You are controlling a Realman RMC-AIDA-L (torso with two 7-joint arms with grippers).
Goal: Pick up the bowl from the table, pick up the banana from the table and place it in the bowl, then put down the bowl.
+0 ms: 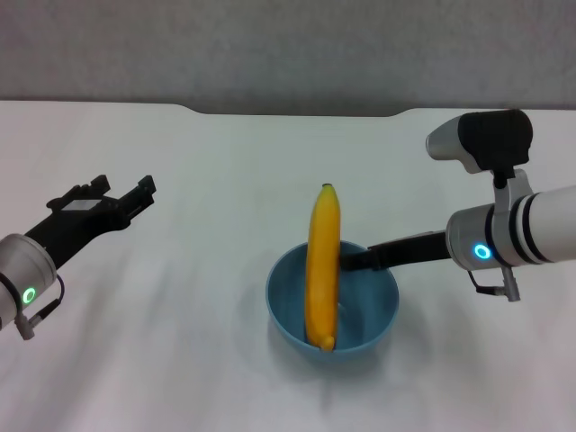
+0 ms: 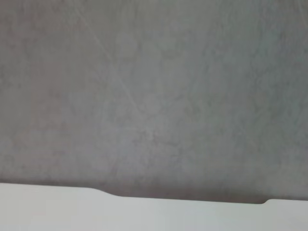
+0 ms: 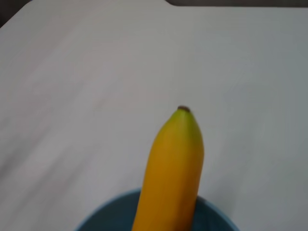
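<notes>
The light blue bowl (image 1: pixel 286 317) sits low at the middle of the white table (image 1: pixel 198 153). The yellow banana (image 1: pixel 322 270) stands steeply in it, lower end on the bowl's floor and dark tip leaning out over the far rim. My right gripper (image 1: pixel 349 260) reaches in from the right and is opening around the banana just above the bowl's right rim, its tips partly hidden behind the banana. The right wrist view looks along the banana (image 3: pixel 173 168) with the bowl's rim (image 3: pixel 108 214) below it. My left gripper (image 1: pixel 126 187) hovers open and empty far to the left.
A shallow cut-out (image 1: pixel 297 112) runs along the table's far edge, with a grey wall behind it. The left wrist view holds only that wall and the table's far edge (image 2: pixel 144 216). Bare tabletop lies all around the bowl.
</notes>
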